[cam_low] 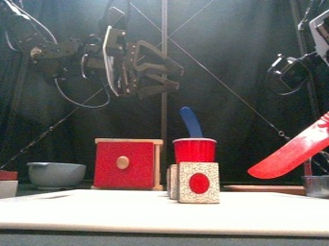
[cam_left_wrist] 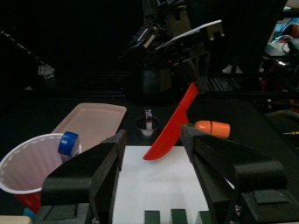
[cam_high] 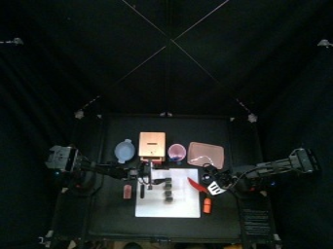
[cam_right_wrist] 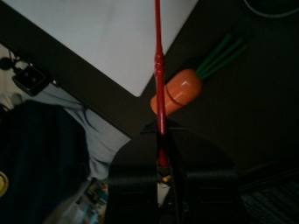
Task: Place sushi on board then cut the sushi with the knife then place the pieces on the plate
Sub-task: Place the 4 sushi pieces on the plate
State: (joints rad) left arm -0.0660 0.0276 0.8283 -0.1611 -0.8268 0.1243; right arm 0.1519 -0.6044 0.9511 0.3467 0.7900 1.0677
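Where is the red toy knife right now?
The red toy knife is clamped in the right gripper, tilted above the right side of the white cutting board, right of the dark green sushi roll.

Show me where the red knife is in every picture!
Top view: the red knife is right of the middle, at the white board's right side.
Front view: far right, slanting up above the board.
Left wrist view: in the centre, tip down toward the board.
Right wrist view: a thin red line, seen edge-on, crossing the board's edge.
Shared landmark: the white board.
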